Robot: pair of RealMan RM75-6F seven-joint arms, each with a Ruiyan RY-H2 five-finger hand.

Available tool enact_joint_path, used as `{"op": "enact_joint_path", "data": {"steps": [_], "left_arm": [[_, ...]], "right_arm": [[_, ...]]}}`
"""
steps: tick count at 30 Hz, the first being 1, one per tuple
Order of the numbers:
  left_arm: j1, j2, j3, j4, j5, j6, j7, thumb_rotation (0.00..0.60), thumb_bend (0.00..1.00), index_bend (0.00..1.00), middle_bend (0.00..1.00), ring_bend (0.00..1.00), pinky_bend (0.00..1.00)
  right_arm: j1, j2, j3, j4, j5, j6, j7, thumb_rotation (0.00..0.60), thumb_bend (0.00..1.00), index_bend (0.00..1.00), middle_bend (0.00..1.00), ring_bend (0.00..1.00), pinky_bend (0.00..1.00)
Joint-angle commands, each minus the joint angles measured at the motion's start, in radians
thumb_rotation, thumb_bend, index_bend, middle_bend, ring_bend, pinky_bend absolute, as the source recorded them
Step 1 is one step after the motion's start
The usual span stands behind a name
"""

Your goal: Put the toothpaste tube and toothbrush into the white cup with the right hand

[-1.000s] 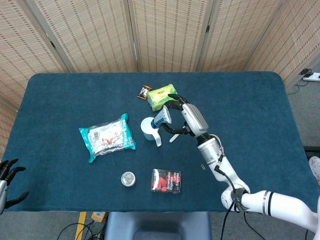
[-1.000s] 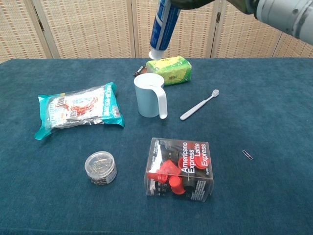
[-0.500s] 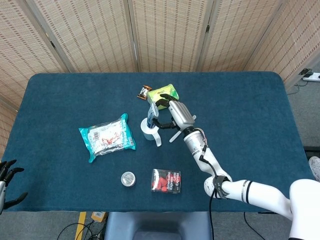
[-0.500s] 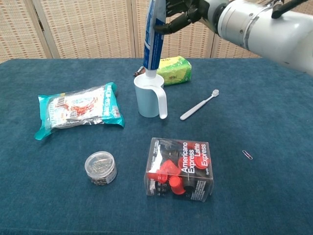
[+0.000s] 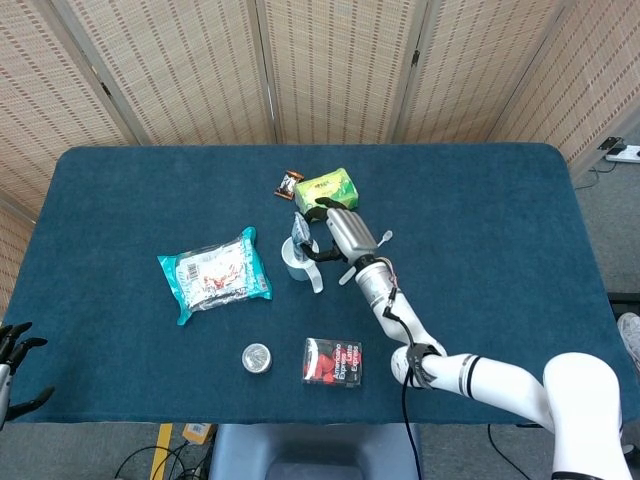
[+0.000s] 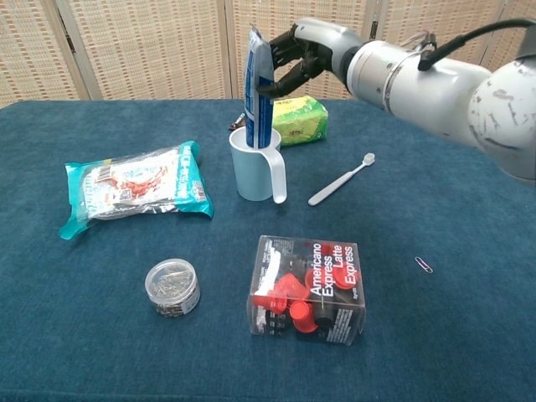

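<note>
Holding upright: your right hand [image 6: 289,63] pinches the toothpaste tube [image 6: 257,88], cap down inside the white cup [image 6: 254,163], so it drops straight.
Toothbrush [image 6: 340,180]: at the cup's 3 o'clock, waiting.
Left hand [image 5: 14,350]: fingers spread, holding nothing.

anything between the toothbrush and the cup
Nothing visible. The toothbrush lies on bare cloth just right of the cup, whose handle faces it. The toothpaste tube already stands in the cup, held by the right hand, leaving less room in the opening.

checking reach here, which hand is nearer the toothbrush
Right. The right hand holds the toothpaste tube in the white cup, just beside the toothbrush. The left hand hangs off the table's far-left edge.
</note>
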Motion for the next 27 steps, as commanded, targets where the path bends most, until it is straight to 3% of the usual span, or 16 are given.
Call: {"op": "enact_joint_path", "data": {"steps": [1,10,21,27], "left_arm": [[0.001,-0.001,0.000,0.002,-0.002,-0.001,-0.001,0.600,0.20,0.32,0.16,0.13,0.16],[0.004,-0.003,0.002,0.009,-0.006,-0.007,-0.004,0.600,0.20,0.33,0.16,0.13,0.16],[0.006,-0.006,0.001,0.011,-0.006,-0.005,-0.005,0.600,0.20,0.32,0.16,0.13,0.16],[0.001,-0.003,0.000,0.008,0.000,-0.008,-0.005,0.600,0.20,0.32,0.16,0.13,0.16]], "right_arm": [[0.013,-0.028,-0.008,0.045,0.010,-0.015,-0.002,0.600,0.48,0.72,0.40,0.14,0.15],[0.023,-0.071,-0.019,0.119,0.002,-0.056,0.030,0.600,0.34,0.70,0.37,0.14,0.13],[0.009,-0.043,-0.026,0.095,-0.053,-0.086,0.076,0.600,0.21,0.21,0.21,0.06,0.07],[-0.028,0.038,-0.038,0.020,-0.119,-0.080,0.110,0.600,0.21,0.04,0.16,0.04,0.04]]}}
